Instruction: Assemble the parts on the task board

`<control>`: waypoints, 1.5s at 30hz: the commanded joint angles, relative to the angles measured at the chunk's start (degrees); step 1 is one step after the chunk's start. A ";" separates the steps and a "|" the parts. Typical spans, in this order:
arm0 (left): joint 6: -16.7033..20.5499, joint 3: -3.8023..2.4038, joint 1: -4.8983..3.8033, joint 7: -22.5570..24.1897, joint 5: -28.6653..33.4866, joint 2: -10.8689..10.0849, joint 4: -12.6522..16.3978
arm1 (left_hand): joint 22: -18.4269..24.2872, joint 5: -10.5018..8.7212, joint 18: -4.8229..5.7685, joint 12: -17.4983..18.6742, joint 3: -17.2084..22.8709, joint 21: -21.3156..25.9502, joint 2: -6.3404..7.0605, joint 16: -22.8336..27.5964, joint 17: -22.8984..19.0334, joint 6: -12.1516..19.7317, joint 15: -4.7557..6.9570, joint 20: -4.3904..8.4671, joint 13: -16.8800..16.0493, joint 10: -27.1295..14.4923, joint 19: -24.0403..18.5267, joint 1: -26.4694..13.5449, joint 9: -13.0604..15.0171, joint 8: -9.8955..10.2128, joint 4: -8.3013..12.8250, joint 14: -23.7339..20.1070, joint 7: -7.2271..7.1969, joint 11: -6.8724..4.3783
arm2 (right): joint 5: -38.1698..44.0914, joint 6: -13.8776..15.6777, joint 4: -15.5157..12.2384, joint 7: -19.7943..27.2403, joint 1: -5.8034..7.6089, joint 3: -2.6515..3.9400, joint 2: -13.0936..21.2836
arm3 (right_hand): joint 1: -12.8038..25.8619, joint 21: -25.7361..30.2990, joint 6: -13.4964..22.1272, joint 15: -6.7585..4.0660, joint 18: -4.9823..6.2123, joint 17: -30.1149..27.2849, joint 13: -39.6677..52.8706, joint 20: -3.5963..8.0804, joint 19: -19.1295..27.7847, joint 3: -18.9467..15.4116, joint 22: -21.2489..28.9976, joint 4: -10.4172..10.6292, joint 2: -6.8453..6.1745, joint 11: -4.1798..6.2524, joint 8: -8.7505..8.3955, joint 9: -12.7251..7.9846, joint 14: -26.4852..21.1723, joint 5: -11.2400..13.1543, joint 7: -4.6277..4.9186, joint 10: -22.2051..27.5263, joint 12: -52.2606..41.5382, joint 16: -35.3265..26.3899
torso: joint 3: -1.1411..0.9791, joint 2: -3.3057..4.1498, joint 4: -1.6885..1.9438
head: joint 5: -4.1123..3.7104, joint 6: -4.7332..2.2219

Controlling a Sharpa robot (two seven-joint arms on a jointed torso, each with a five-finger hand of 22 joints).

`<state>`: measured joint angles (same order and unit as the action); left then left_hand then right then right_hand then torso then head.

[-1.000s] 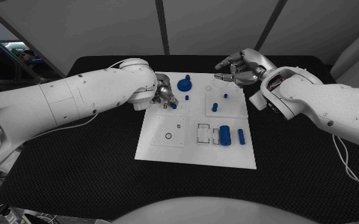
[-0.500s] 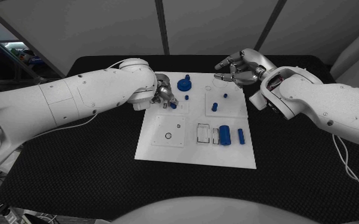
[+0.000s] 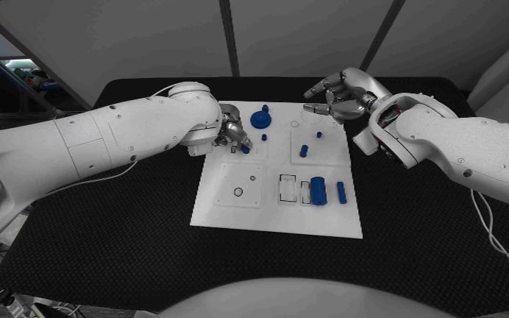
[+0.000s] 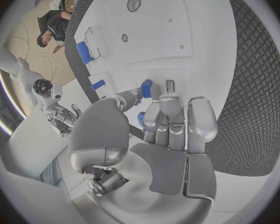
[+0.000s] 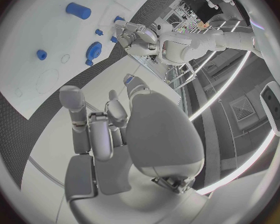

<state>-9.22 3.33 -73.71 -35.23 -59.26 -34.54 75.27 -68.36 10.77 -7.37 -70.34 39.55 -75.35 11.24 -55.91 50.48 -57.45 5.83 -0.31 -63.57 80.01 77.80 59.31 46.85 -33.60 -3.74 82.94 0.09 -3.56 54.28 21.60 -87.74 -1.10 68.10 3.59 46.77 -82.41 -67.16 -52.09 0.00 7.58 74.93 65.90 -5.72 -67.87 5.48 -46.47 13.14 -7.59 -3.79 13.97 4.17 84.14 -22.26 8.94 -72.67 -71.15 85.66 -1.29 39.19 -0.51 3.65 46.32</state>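
The left hand (image 3: 233, 136) sits low over the task board (image 3: 278, 218) at about ten o'clock, pinching a small blue part (image 4: 146, 88) between its fingertips, probably to seat it there. The part's long axis seems to run toward the board, though fingers hide much of it. The right hand (image 3: 341, 97) waits at one o'clock with its fingers loosely apart, holding nothing, clear of the bench (image 3: 127, 244).

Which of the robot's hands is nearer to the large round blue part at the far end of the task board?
Left. The left hand sits just beside the round blue part; the right hand hovers beyond the task board's far right corner.
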 commanded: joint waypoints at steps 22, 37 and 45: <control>-1.80 0.12 0.11 -0.46 -0.54 -0.06 -0.55 | -0.96 -2.07 2.51 -0.79 -4.52 -0.52 -0.17 -0.28 0.12 -1.65 0.46 0.02 -0.64 0.65 0.98 -3.32 -0.65 0.35 -1.28 0.03 -0.22 -0.17 | -0.13 -0.14 -0.15 0.22 0.09 0.05 0.14 | 0.00 0.50 0.39 -0.39 0.61 6.16 -0.36 -0.03 0.62 0.26 0.48 -0.15 0.45 -0.08 0.24 -0.11 3.47 -0.45 -0.09 0.72 0.50 -0.46 | 0.02 -0.04 -0.01 | -0.10 0.12; -2.11 0.11 0.11 -0.46 -0.53 -0.07 -0.56 | -1.76 -2.07 2.66 -1.08 -9.39 -0.87 -0.37 -0.29 0.16 -2.22 0.52 0.07 -0.87 0.81 1.41 -3.46 -0.74 0.29 -3.21 0.05 -0.33 -0.25 | -0.13 -0.10 -0.17 0.22 0.09 0.05 0.23 | 0.00 0.50 0.39 -0.39 0.61 6.16 -0.36 -0.03 0.62 0.26 0.48 -0.15 0.45 -0.08 0.24 -0.11 3.47 -0.45 -0.09 0.72 0.50 -0.46 | 0.00 -0.04 0.01 | -0.17 0.20; -1.80 0.11 0.11 -0.44 -0.53 -0.10 -0.57 | -2.22 -1.94 2.73 -1.17 -13.92 -1.03 -0.82 -0.30 0.19 -2.56 0.51 0.09 -0.85 0.90 1.65 -3.92 -0.81 0.27 -5.50 0.07 -0.31 -0.25 | -0.13 -0.09 -0.15 0.23 0.09 0.05 0.21 | 0.00 0.50 0.39 -0.39 0.61 6.16 -0.36 -0.03 0.62 0.26 0.48 -0.15 0.45 -0.08 0.24 -0.11 3.47 -0.45 -0.09 0.72 0.50 -0.46 | 0.03 -0.04 0.03 | -0.19 0.16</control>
<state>-10.42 3.42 -73.58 -35.31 -59.32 -34.60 74.73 -70.55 9.07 -7.37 -71.23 25.80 -76.01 10.45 -55.91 50.61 -59.79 6.03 -0.22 -64.36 80.39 79.13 55.85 46.10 -33.33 -9.20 83.13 -0.23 -3.81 54.28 21.60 -87.80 -1.11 68.10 3.59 46.98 -82.41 -66.94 -52.09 0.00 7.58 74.91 65.59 -5.92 -67.67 5.48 -46.05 13.14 -7.59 -3.78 13.97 4.13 84.14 -22.48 8.94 -72.26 -70.91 85.46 -1.28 39.16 -0.52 3.48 46.50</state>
